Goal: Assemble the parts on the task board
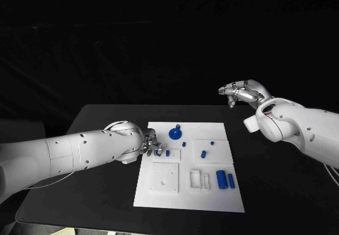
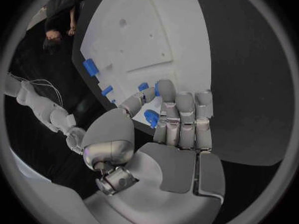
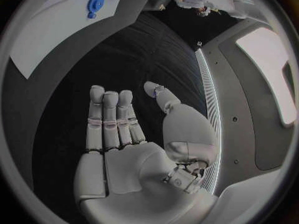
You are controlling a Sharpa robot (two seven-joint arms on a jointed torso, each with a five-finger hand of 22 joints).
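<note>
Blue part (image 2: 151, 117) sits pinched in the left hand (image 1: 150, 146) over the board's (image 1: 212, 196) left edge; right hand (image 1: 244, 92) hovers apart, fingers spread, empty.

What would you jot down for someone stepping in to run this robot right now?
Left hand: down at the left edge of the white board, fingers around a small blue piece; whether it is gripped firmly is hard to tell.
Right hand: raised beyond the board's far right corner, fingers apart, holding nothing.
Pieces: a round blue knob at the board's far end, small blue pegs mid-board, two blue bars side by side near the right edge.
Done: judging by the loose pieces, little is assembled.
Left: place the piece at the left hand, then the rest.
</note>
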